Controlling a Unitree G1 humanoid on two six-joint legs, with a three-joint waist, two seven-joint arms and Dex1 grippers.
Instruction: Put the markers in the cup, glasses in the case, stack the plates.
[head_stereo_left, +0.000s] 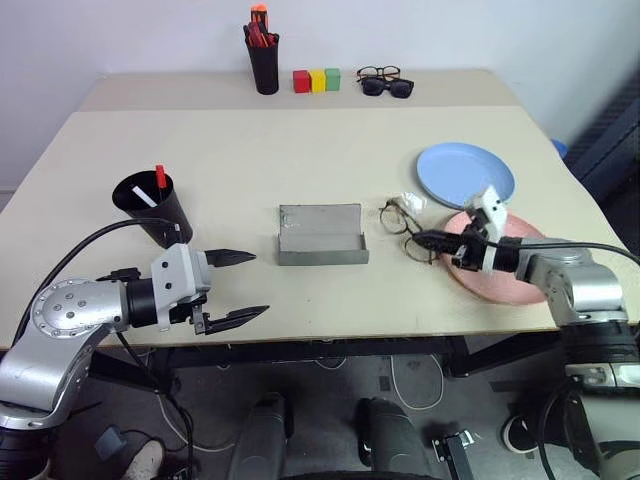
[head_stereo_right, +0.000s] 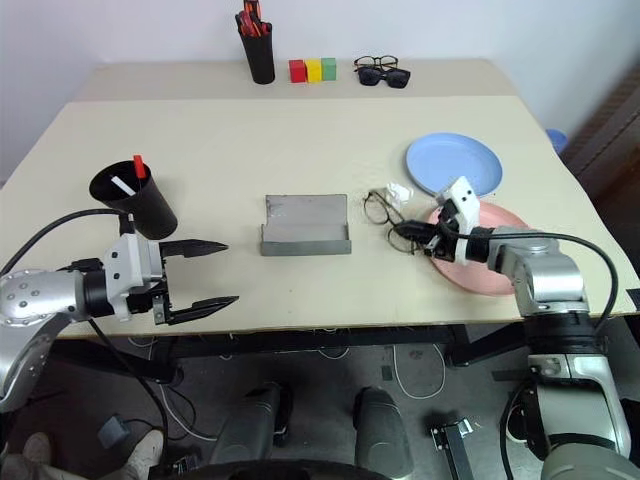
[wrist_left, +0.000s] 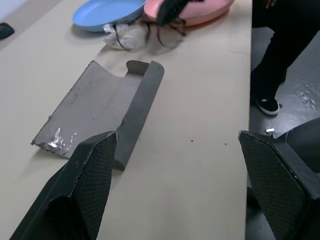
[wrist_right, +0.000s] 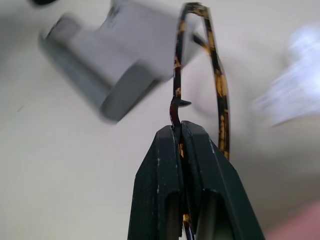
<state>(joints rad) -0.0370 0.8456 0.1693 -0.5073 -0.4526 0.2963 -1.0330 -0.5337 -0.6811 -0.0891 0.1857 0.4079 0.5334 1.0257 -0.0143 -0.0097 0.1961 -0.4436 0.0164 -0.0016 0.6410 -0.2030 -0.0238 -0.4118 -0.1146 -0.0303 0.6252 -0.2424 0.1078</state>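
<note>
Premises appear to be a lab or test room. A plain beige desk (head_stereo_left: 300, 170) stands against a bare white wall (head_stereo_left: 450, 30) at twelve o'clock. Loose cables (head_stereo_left: 400, 375) lie on the grey floor beneath.

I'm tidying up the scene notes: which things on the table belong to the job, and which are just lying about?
Job:
markers in the cup
glasses, pinched by the right gripper
open grey case
blue plate
pink plate

Lying about:
pen holder with red and orange markers
three coloured blocks
sunglasses
brown-framed spectacles
</note>
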